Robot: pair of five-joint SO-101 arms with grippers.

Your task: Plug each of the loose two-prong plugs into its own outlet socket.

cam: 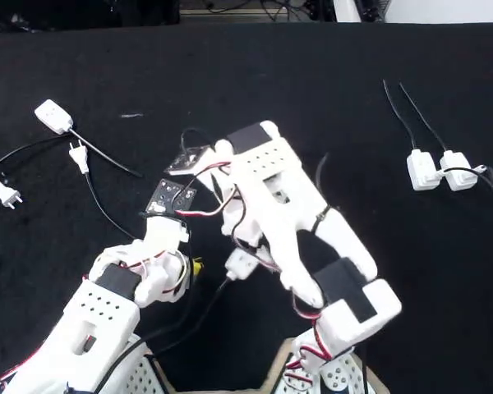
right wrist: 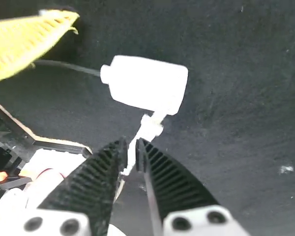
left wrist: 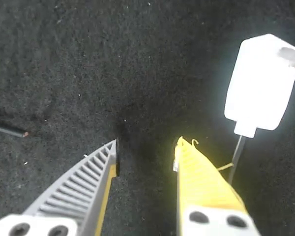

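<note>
Near the middle of the black counter (cam: 329, 66), right in front of the two arm bases, a white socket block (cam: 241, 264) lies flat with a black lead (cam: 205, 308) trailing from it back toward the robot. The right arm is folded over so that the right gripper (right wrist: 131, 143) comes down on that block. Its black fingers (right wrist: 103, 172) are pressed almost together, pinching a small white plug (right wrist: 150, 126). The plug's front end meets the end of the block; from where I stand I can't tell whether it is pushed fully home.

Just beside it, on the left arm's side, the left gripper (left wrist: 146, 145) hangs low over bare counter. Its grey finger (left wrist: 96, 172) and yellow finger (left wrist: 201, 182) are spread, with nothing between them. The socket block sits close to the yellow one without touching it.

Over at the far left of the counter, well apart from the arms, another socket block (cam: 53, 116) lies with its cable running off toward the arms. A loose plug (cam: 80, 156) is just below it, prongs bare, and a second loose plug (cam: 6, 195) lies nearer the edge.

On the far right, a pair of white blocks (cam: 440, 169) sit touching side by side, their thin black cables running away toward the back of the counter.
</note>
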